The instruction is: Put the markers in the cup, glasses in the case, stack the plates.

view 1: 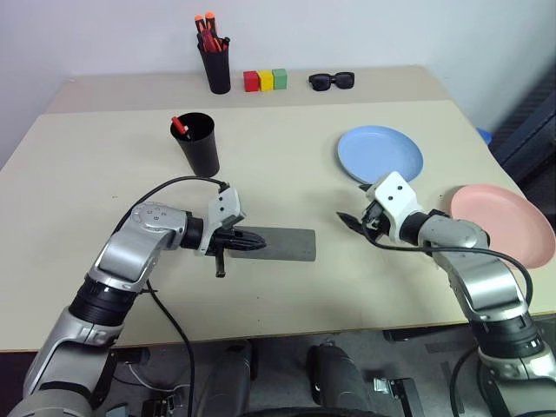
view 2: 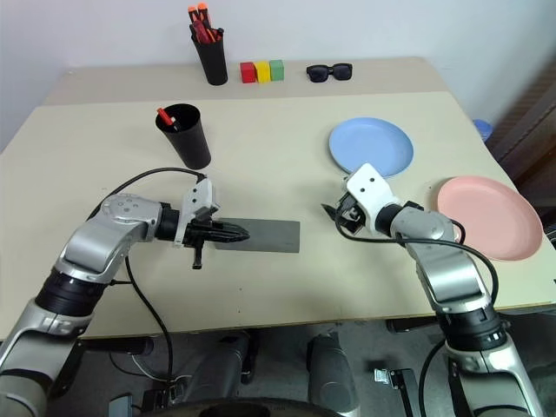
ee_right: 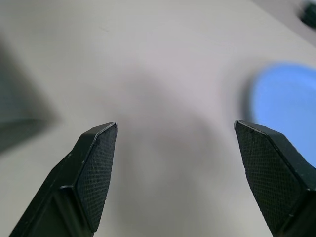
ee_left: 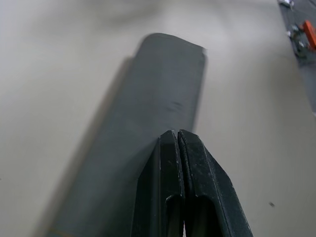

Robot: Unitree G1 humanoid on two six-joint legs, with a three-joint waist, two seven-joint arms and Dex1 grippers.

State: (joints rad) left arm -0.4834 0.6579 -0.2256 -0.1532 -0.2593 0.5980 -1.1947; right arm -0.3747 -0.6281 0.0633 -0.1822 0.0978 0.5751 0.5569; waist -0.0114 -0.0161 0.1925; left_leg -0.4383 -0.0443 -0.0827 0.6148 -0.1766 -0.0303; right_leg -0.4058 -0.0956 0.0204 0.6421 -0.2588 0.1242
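The grey case (view 1: 287,244) lies closed and flat in the middle of the table. My left gripper (view 1: 254,243) is shut with nothing between its fingers, its tips (ee_left: 177,137) over the left end of the case lid (ee_left: 148,113). The black cup (view 1: 196,144) stands behind it, a red-capped marker (view 1: 179,124) leaning inside. My right gripper (view 1: 354,224) hangs open and empty over bare table between the case and the light blue plate (view 1: 380,154). Its fingers (ee_right: 96,163) stand wide apart. The pink plate (view 1: 502,222) lies apart from the blue one, by the right edge. The glasses are at the back of the table.
At the back of the table stand a black pen holder (view 1: 215,68) with orange-capped pens, three coloured blocks (view 1: 265,80) and black sunglasses (view 1: 331,81). Bare tabletop stretches to the left of the cup and along the front edge.
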